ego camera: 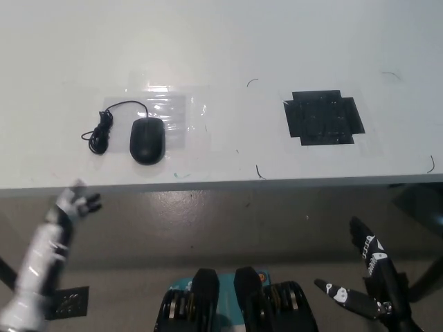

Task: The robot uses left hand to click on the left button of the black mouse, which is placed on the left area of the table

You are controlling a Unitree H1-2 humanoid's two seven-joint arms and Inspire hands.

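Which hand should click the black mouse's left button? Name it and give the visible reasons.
Left. The white left hand hovers open just below the table edge, nearest the black mouse. The black right hand rests low at far right, away from it.

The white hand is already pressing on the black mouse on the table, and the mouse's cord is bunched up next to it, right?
Not quite. In the head view the left hand is below the table edge, apart from the black mouse, not pressing it. The cord is bunched up beside the mouse, as you said.
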